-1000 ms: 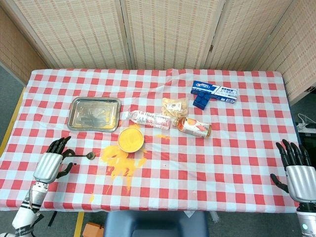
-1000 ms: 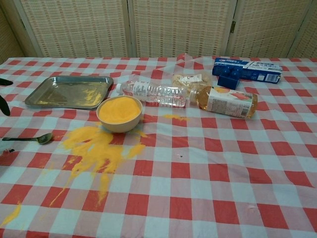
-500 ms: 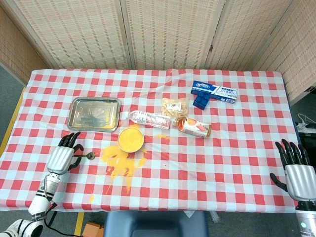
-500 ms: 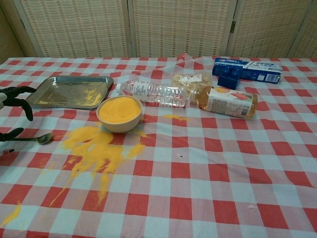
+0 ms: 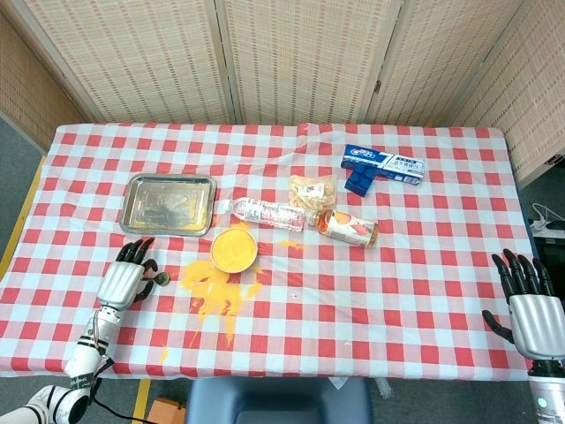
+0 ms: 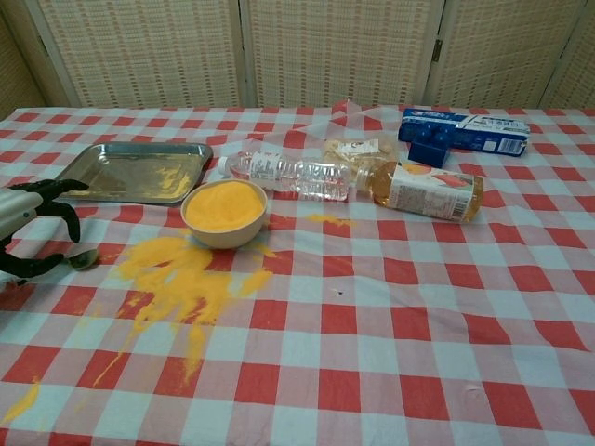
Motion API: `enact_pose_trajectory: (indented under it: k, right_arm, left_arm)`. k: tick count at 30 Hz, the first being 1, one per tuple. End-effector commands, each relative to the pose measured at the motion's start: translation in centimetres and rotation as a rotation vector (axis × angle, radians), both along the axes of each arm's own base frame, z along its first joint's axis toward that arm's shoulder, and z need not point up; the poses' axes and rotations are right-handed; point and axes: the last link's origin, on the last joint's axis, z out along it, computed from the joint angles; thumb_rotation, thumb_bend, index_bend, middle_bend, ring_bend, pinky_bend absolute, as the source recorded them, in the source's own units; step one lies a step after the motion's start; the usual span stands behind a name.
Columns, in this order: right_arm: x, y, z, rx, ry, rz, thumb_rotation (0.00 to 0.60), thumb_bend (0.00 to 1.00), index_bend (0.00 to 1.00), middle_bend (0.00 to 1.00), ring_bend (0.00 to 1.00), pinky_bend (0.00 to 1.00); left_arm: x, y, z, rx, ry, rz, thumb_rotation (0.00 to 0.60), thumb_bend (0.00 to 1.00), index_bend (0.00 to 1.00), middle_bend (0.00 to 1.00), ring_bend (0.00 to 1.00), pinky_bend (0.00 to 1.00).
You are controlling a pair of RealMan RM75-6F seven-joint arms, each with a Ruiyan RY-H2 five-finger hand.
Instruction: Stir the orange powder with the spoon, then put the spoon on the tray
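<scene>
Only the head view shows the right hand (image 5: 535,311), fingers spread; left hand (image 5: 126,280) splays over the spoon (image 6: 85,258).

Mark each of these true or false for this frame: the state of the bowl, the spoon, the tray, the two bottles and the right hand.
1. The bowl holds orange powder, and more powder is spilled on the cloth beside it. True.
2. The spoon lies on the tray. False: it lies on the tablecloth, with the left hand over its handle; only its bowl end shows.
3. The tray sits behind the bowl, toward the left of the table. True.
4. Both bottles stand upright. False: the clear bottle and the orange-label bottle lie on their sides.
5. The right hand holds the blue box. False: it holds nothing, fingers apart, at the table's near right edge.
</scene>
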Motion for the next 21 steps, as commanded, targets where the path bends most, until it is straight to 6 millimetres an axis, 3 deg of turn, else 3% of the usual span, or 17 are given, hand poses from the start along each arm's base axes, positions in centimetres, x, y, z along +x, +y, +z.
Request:
enact_pose_trajectory:
  k: [1, 21]
  right_arm:
    - [0.0, 0.0, 0.0, 0.003, 0.000, -0.001, 0.600, 0.13, 0.00, 0.00, 0.00, 0.00]
    - [0.1, 0.1, -0.2, 0.013, 0.000, -0.002, 0.600, 0.13, 0.00, 0.00, 0.00, 0.00]
  left_arm:
    - [-0.1, 0.1, -0.2, 0.006, 0.015, -0.003, 0.600, 0.43, 0.46, 0.00, 0.00, 0.09]
    - [-1.1, 0.4, -1.3, -0.006, 0.047, 0.026, 0.600, 0.43, 0.50, 0.00, 0.00, 0.09]
